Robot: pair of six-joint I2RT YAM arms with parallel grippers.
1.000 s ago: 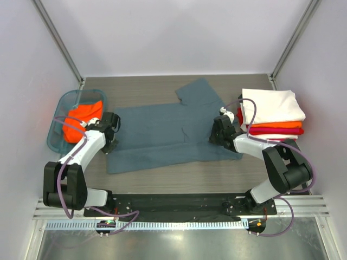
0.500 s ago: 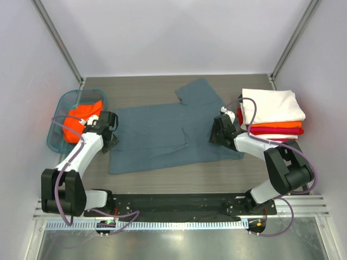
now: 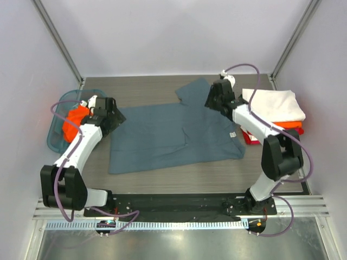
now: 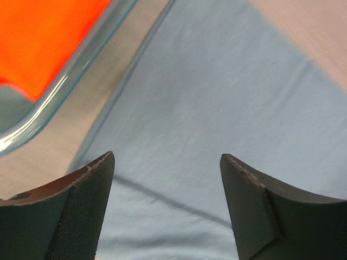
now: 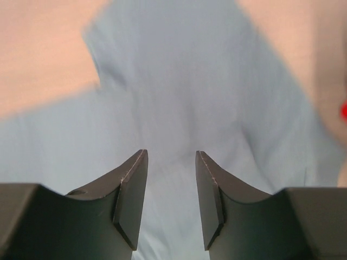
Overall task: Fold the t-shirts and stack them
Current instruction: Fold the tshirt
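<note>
Top cam: I couldn't see the tips of left claw (image 3: pixel 115 116) or right claw (image 3: pixel 210 99), both tucked under their own housings. Left arm (image 3: pixel 81 149) covered part of the orange shirt (image 3: pixel 73 123) in the basket (image 3: pixel 54 142). White shirt (image 3: pixel 276 103) and right arm (image 3: pixel 255 122) hid most of the red shirt (image 3: pixel 250 138). On right wrist cam I got the blue-grey shirt (image 5: pixel 179 97) blurred, a red patch (image 5: pixel 344 111) clipped by the edge.

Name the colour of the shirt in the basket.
Bright orange shirt in the teal plastic basket; the left wrist view shows it best.
</note>
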